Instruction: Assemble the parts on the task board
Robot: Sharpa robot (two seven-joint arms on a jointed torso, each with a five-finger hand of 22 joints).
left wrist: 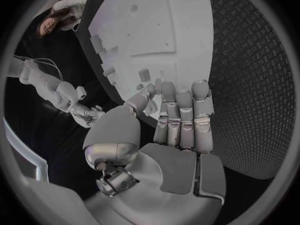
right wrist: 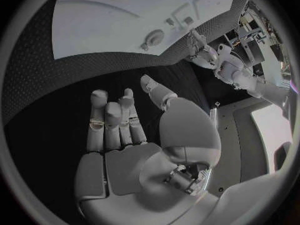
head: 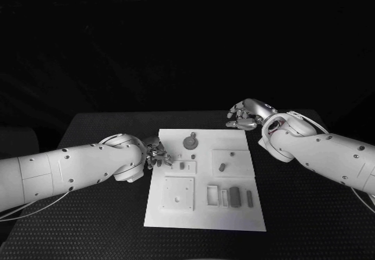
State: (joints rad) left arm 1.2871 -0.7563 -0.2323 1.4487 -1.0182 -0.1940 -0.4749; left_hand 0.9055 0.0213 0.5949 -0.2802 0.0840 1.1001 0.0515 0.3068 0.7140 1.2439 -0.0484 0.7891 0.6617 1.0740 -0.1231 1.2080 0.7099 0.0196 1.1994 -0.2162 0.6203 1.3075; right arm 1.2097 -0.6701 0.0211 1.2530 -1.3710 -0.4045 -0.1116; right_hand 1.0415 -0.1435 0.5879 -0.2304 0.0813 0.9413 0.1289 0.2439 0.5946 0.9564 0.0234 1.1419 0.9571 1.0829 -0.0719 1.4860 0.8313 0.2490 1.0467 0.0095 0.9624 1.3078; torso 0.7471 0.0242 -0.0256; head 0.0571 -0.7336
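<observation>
1. Black table (head: 94,124), task board (head: 205,211) white at its middle, grey parts (head: 190,142) lying on it.
2. Left hand (head: 157,154) at the board's left edge, fingers closed on a small part.
3. Right hand (head: 244,116) over bare table beyond the far right corner, loosely open, empty.
4. No readable writing anywhere.

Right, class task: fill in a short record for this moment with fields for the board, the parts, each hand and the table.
board: white task board lying flat in the middle of the table
parts: small grey parts lying on the board, one rounded part near the far edge
left hand: left hand at the board's left edge, fingers closed on a small part
right hand: right hand over the table beyond the board's far right corner, holding nothing
table: black table with a textured top
</observation>
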